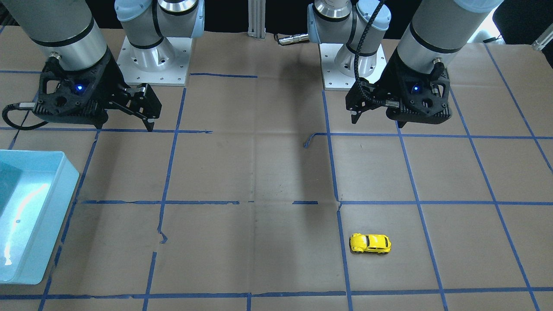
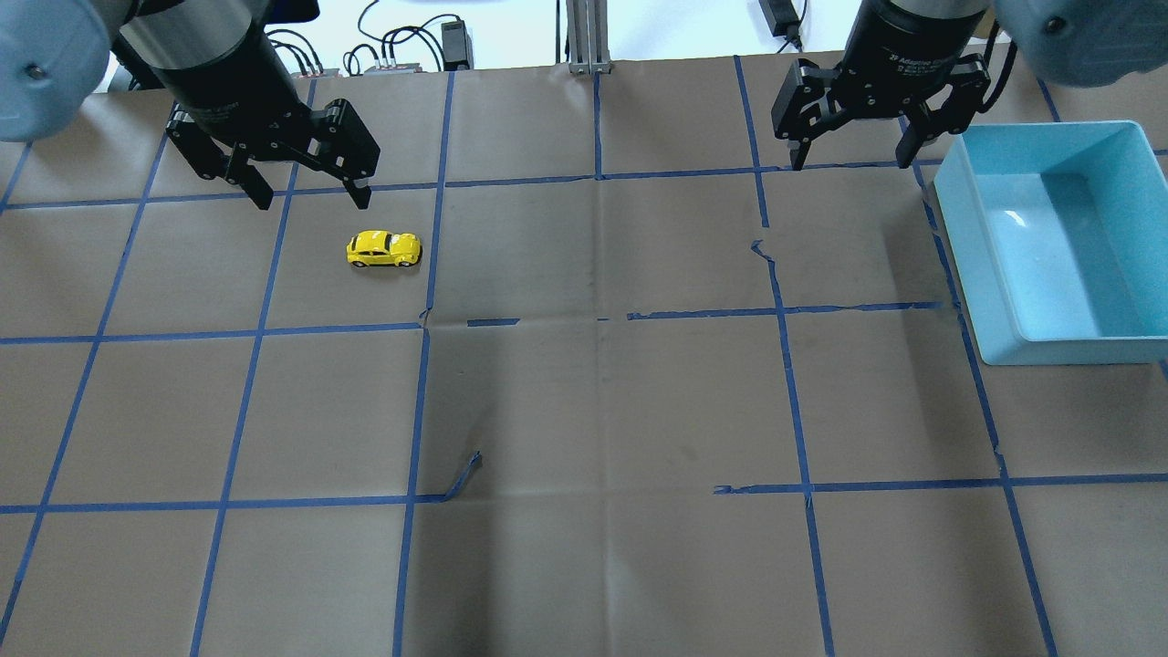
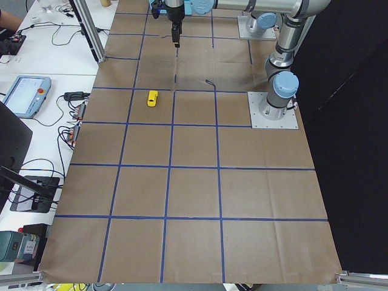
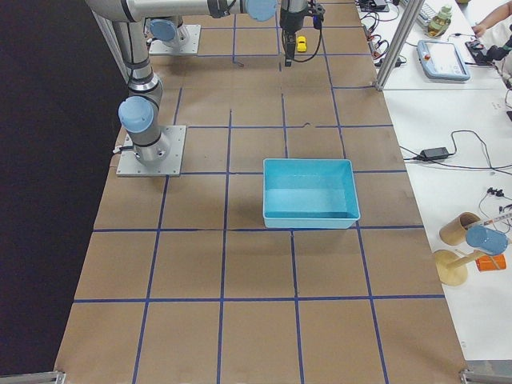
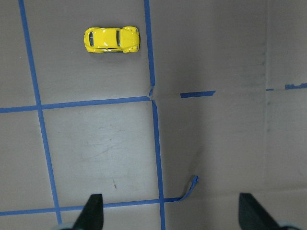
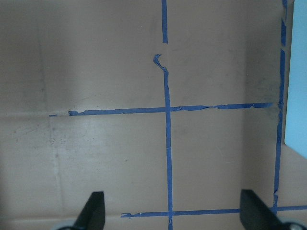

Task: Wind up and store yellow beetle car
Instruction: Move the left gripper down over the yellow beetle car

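The yellow beetle car [image 2: 383,248] stands on its wheels on the brown paper, alone inside a taped square; it also shows in the front view [image 1: 370,243] and the left wrist view [image 5: 112,39]. My left gripper [image 2: 313,199] is open and empty, raised above the table just behind the car, apart from it. In the left wrist view its fingertips [image 5: 93,211] frame bare paper, with the car far ahead. My right gripper [image 2: 851,162] is open and empty, raised beside the far corner of the light blue bin [image 2: 963,246].
The light blue bin [image 1: 58,216] is empty and sits on my right side of the table; its edge shows in the right wrist view [image 6: 295,72]. Blue tape lines grid the paper, with loose curled ends [image 2: 465,474]. Both arm bases [image 1: 151,60] stand at the near edge.
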{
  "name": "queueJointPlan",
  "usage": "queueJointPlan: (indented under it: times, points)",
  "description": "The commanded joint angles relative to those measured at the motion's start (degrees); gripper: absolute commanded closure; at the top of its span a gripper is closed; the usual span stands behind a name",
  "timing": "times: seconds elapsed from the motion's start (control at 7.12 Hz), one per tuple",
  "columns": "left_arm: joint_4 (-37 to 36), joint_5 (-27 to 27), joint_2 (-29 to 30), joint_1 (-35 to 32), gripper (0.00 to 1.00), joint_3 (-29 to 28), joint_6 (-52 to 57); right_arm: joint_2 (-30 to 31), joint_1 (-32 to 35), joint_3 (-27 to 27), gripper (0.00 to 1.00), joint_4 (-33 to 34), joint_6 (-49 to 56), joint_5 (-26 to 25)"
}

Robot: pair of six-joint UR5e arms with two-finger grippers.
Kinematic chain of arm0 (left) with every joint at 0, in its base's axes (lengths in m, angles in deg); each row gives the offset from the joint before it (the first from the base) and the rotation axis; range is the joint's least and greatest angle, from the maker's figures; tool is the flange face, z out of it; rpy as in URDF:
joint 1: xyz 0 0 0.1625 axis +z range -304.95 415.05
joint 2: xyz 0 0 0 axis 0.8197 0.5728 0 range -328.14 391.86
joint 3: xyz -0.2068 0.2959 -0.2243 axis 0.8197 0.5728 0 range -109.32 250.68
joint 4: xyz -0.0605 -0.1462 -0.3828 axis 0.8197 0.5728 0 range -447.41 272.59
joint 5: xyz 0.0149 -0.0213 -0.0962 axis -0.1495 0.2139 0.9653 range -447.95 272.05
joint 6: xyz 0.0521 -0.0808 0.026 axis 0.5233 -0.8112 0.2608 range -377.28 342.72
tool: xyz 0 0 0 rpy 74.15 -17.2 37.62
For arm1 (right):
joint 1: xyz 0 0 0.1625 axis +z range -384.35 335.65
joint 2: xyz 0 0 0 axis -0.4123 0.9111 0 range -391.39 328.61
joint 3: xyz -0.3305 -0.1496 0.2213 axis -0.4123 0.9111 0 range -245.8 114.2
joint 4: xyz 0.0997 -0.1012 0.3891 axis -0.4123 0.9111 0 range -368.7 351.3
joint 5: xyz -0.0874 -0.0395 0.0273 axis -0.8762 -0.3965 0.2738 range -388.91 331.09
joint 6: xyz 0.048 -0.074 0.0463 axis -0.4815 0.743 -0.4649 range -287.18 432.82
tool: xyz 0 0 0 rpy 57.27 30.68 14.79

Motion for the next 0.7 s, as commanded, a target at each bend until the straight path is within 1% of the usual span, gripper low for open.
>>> queueJointPlan:
  times: [0.0, 0.28, 0.42, 0.56]
  points:
    - [0.0, 0.0, -0.09, 0.0, 0.0, 0.19, 0.04, 0.0, 0.0, 0.0, 0.0, 0.02, -0.03, 0.11]
    - [0.0, 0.09, 0.09, 0.0, 0.0, 0.72, 0.39, 0.0, 0.0, 0.0, 0.0, 0.02, -0.21, 0.11]
    - [0.0, 0.09, 0.87, 0.0, 0.0, 0.72, 4.74, 0.09, 0.0, 0.0, 0.0, 0.02, -0.21, 0.19]
    - [0.09, 0.52, 1.14, 0.17, 0.0, 1.07, 13.05, 0.09, 0.0, 0.0, 0.0, 0.02, -0.29, 0.2]
